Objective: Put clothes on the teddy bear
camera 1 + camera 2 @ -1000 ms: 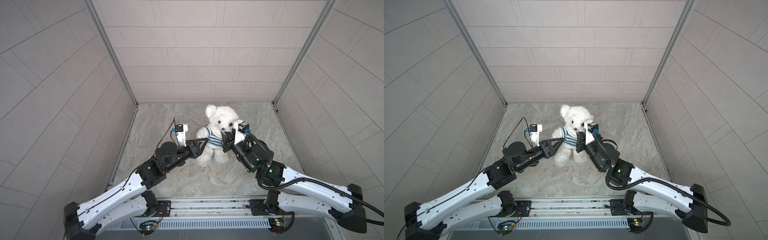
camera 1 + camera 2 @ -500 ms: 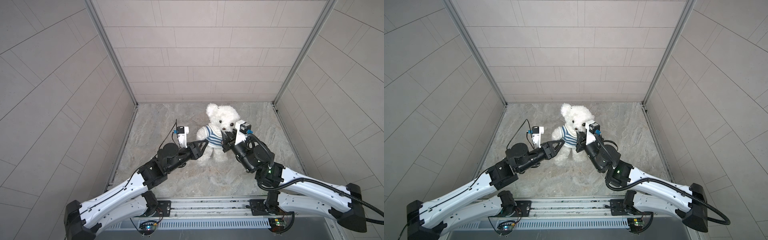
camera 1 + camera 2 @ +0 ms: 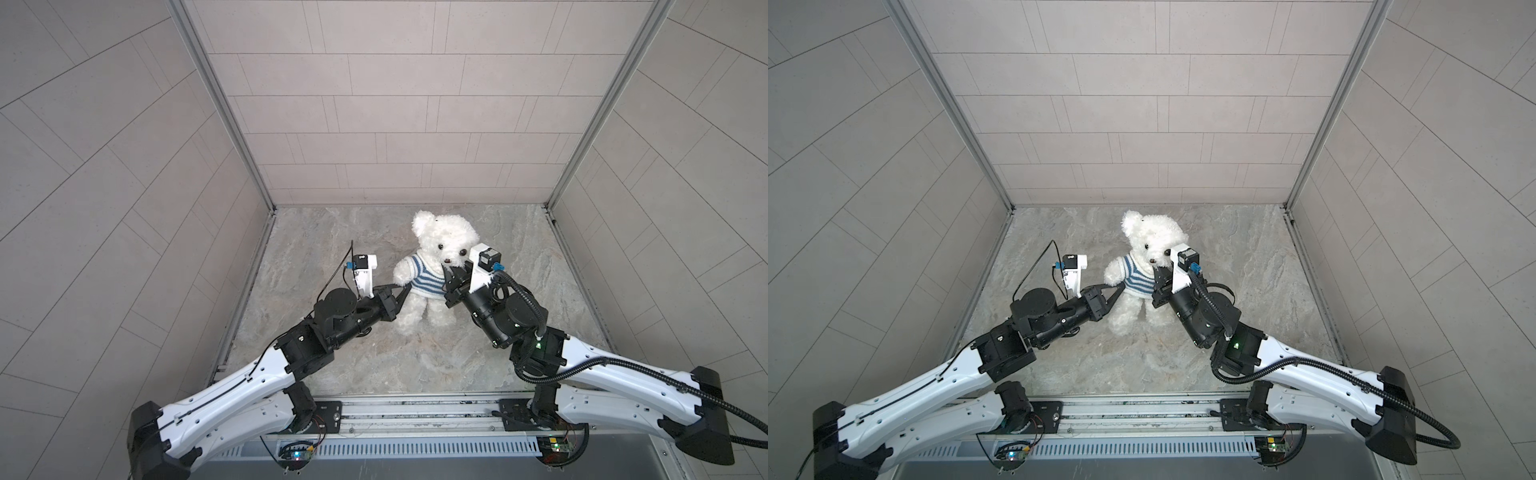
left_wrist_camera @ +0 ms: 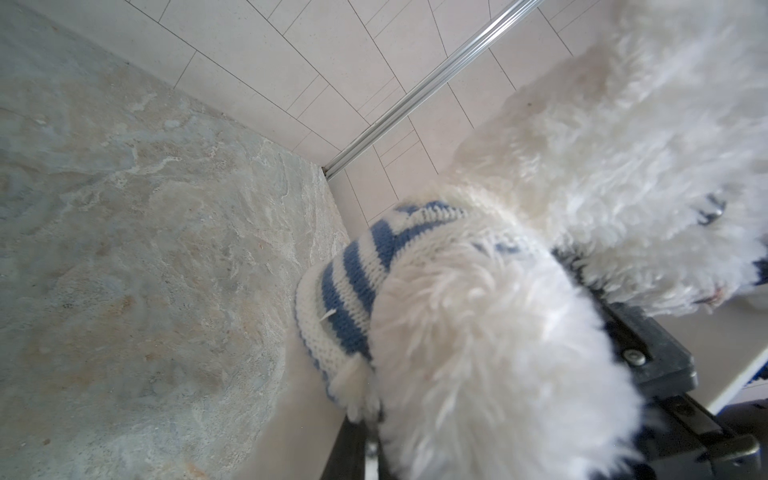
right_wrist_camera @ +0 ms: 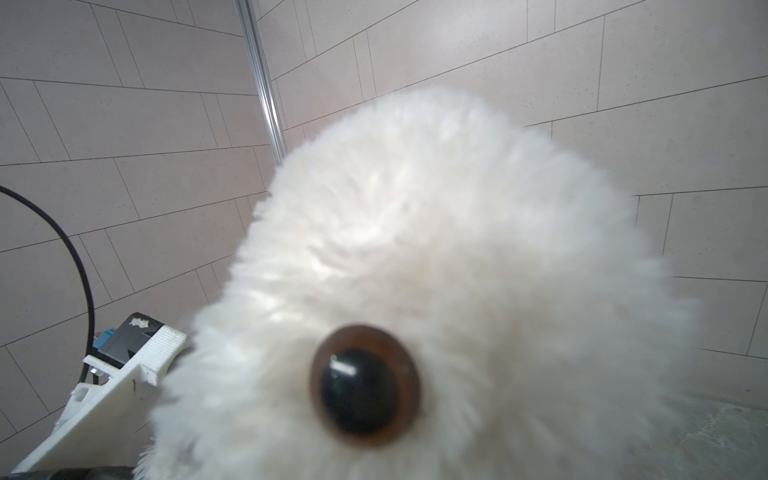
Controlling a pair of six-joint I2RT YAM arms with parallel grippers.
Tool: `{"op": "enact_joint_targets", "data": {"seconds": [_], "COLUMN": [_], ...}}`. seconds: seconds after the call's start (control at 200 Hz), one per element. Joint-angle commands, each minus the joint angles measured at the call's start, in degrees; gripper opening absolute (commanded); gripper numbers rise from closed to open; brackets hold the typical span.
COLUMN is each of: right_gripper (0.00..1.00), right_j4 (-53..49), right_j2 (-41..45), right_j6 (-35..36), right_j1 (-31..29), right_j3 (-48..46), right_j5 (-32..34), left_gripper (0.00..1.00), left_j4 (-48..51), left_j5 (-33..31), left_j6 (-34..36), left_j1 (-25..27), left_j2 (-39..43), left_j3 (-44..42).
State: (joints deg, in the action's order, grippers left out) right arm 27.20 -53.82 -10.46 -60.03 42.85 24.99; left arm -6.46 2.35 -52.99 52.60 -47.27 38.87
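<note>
A fluffy white teddy bear [image 3: 444, 245] [image 3: 1154, 245] stands upright mid-floor in both top views, a blue-and-white striped shirt [image 3: 424, 282] [image 3: 1136, 280] around its torso. My left gripper [image 3: 405, 289] [image 3: 1119, 291] is shut on the shirt's lower hem beside the bear's arm. The left wrist view shows the shirt [image 4: 353, 282] with a tuft of hem pinched in my left gripper [image 4: 370, 419]. My right gripper [image 3: 449, 282] [image 3: 1158, 282] presses into the shirt's other side under the chin, jaws closed there and fingertips buried in fur. The bear's face [image 5: 415, 249] fills the right wrist view.
Tiled walls close in the marbled floor [image 3: 332, 353] on three sides, with a metal rail [image 3: 415, 409] along the front. The bear's legs rest on the floor between both arms. The left arm's white camera mount [image 5: 124, 374] shows beside the bear's head.
My left gripper's jaws, already closed a second ago, are shut on the shirt's hem. The right gripper and the bear have hardly moved.
</note>
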Motion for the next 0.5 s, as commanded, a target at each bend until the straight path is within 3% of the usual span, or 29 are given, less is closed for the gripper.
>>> {"op": "enact_joint_targets", "data": {"seconds": [0.0, 0.385, 0.496], "right_gripper": [0.0, 0.0, 0.0], "right_j4": [4.87, 10.24, 8.73], "right_j2": [2.14, 2.63, 2.52], "right_j6": [0.57, 0.53, 0.53], "right_j1": [-0.35, -0.44, -0.52], "right_j3": [-0.45, -1.62, -1.16], "right_j5": [0.24, -2.6, -2.19], "left_gripper": [0.09, 0.0, 0.12], "left_j4": [1.15, 1.65, 1.79], "left_j5": [-1.49, -2.35, -2.05], "left_j6": [1.01, 1.33, 2.28], "left_j1": [0.36, 0.38, 0.39], "left_j2": [1.45, 2.25, 2.97], "left_j3": [-2.2, -4.68, -4.03]}}
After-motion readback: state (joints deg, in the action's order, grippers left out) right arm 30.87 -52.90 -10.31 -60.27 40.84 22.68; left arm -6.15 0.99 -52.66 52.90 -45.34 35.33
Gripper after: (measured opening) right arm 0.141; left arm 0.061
